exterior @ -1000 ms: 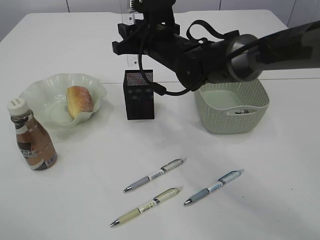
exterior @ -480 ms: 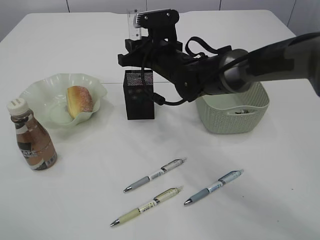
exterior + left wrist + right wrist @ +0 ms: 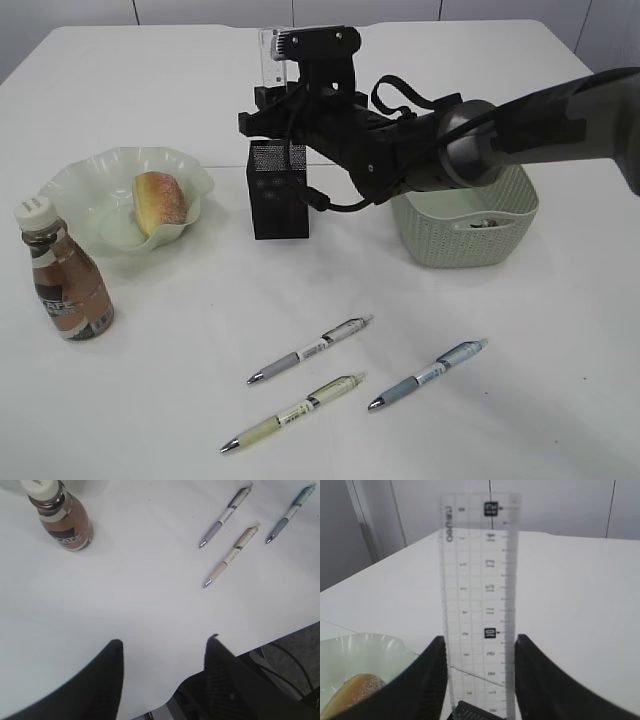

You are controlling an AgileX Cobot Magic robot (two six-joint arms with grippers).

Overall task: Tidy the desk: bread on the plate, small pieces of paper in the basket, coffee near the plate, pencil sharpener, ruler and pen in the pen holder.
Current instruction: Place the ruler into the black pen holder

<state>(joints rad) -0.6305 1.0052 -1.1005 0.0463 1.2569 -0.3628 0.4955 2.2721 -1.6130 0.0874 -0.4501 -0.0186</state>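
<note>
Right pincer point(image 3: 479, 680) clamps the ruler point(image 3: 479, 580) by its edges, upright, lower end entering the pen holder point(image 3: 278, 188) beneath; thin, stiff, slippery plastic. Left pincer point(image 3: 162, 647) stands apart, empty.

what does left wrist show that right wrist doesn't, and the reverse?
Only the left wrist view: the coffee standing upright, three pens lying loose on the desk, and the open, empty left gripper near the desk's edge.

Only the right wrist view: the ruler upright between the right gripper's fingers, its lower end at the pen holder, plus the plate with the bread on it.

Both: the white desk; no object appears in both.
</note>
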